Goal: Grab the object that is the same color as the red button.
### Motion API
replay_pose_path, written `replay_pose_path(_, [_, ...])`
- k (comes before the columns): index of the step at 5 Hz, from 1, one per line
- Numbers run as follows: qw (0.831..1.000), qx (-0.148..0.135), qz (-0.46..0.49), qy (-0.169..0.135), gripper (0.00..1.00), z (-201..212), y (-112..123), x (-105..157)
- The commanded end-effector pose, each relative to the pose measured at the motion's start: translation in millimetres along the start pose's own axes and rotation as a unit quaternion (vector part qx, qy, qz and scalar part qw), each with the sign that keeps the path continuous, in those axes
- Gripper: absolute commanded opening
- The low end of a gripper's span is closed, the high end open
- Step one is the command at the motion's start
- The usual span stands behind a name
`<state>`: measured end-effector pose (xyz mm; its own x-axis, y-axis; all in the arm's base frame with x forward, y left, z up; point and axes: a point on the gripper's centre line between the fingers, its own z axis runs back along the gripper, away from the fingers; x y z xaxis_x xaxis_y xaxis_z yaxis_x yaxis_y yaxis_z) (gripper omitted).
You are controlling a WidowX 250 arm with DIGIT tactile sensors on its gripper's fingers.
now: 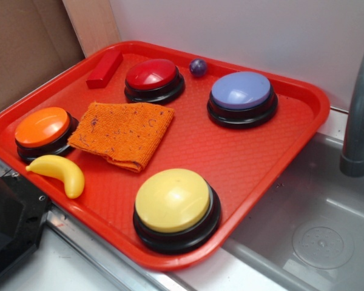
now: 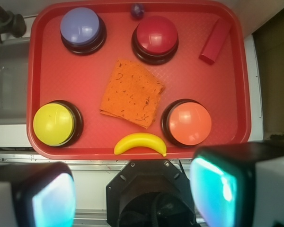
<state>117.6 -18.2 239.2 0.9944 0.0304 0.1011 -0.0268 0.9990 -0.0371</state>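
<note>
Nearest the wrist camera, the gripper hangs wide apart and empty, short of the red tray. Just inside the tray's near edge lies a toy banana, flanked by the orange button and the yellow button. At the tray's middle sits a folded orange cloth. Farther back stand the red button and a lavender button, a small purple ball between them. Against the far corner rim rests the red block, well apart from the gripper.
</note>
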Motion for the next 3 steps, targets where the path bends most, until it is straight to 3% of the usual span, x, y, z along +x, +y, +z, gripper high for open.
replay_pose_path(1, [1.0, 0.0, 0.0, 0.0, 1.0, 0, 0, 0])
replay_pose_path(3, [0.994, -0.005, 0.11, -0.01, 1.0, -39, 31, 36])
